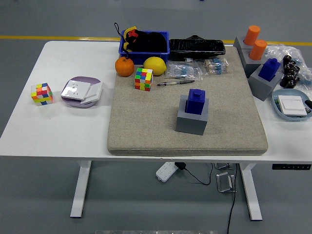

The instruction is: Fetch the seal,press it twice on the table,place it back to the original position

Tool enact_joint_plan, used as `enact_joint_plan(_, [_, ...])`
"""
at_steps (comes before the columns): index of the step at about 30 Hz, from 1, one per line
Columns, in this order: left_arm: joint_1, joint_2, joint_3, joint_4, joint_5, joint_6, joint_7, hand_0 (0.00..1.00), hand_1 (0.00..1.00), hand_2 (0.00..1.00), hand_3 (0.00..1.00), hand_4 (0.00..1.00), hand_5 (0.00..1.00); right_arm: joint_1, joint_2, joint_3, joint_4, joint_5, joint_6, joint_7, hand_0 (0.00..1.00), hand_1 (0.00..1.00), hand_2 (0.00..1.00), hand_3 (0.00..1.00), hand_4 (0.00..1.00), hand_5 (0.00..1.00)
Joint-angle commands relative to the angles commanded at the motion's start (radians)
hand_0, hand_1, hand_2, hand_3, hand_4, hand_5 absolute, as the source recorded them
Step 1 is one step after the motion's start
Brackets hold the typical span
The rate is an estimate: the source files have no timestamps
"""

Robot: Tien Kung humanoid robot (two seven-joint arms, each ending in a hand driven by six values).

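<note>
The blue seal (196, 101) sits upright in its grey holder (192, 120) near the middle of the beige mat (146, 131) on the white bench (58, 126). Nothing touches it. Neither robot hand is in view, so there is no telling whether the fingers are apart or together; at the far right edge a small dark shape shows by the pale blue tray (285, 113), too little of it to identify.

The task looks to be at its very start: the seal is in its holder, and the fetching step is not yet begun. A second blue seal (269, 68) stands in another grey holder at the right, just off the mat, below two orange seals (254, 41); the central one seems the likelier target, though that is a judgement.

The next move calls for a hand to come in over the mat, lower onto the seal's blue top and close on its sides, then lift straight up so the holder is not dragged along. The pen (174, 83) and the colour cube (144, 79) lie behind the holder, well apart from it. The bare mat in front of the holder offers room for pressing.
</note>
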Motion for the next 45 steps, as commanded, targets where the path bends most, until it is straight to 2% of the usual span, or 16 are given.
enact_joint_plan(45, [-0.004, -0.001, 0.000, 0.000, -0.002, -0.001, 0.000, 0.816, 0.815, 0.789, 0.837, 0.802, 0.416, 0.002, 0.001, 0.003, 0.004, 0.002, 0.000, -0.003, 0.905, 0.882, 0.874, 0.865, 0.996, 0.313])
